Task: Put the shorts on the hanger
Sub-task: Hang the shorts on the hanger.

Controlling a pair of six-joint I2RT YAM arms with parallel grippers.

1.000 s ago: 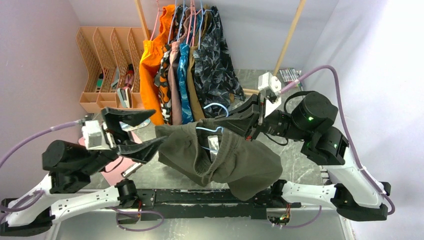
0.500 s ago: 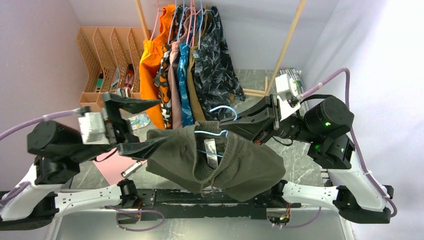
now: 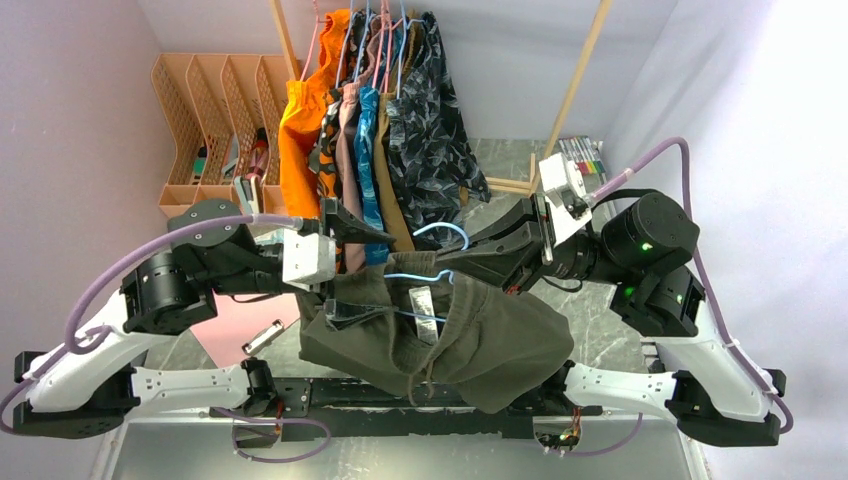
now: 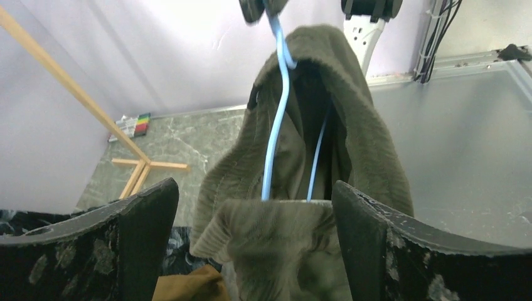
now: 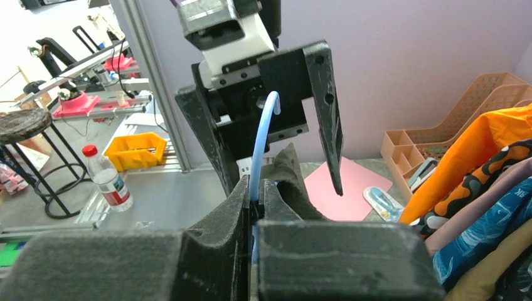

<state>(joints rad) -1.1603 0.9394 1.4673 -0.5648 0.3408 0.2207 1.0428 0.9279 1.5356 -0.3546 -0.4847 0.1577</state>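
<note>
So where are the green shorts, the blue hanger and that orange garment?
shorts (image 3: 500, 340): top view, on the fabric draped right of the waistband.
hanger (image 4: 272, 157): left wrist view, on the blue wire arm inside the shorts.
orange garment (image 3: 300, 125): top view, on its front, hanging at the rack.

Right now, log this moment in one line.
left gripper open by shorts | right gripper shut on hanger | shorts draped over hanger

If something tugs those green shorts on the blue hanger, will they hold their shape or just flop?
Probably floppy: the shorts sag in soft folds over the hanger. Likely light too, since that thin frame, pinched only by the right fingers, carries them. The ribbed fabric looks more grippy than slippery, so it may cling rather than slide off.
</note>
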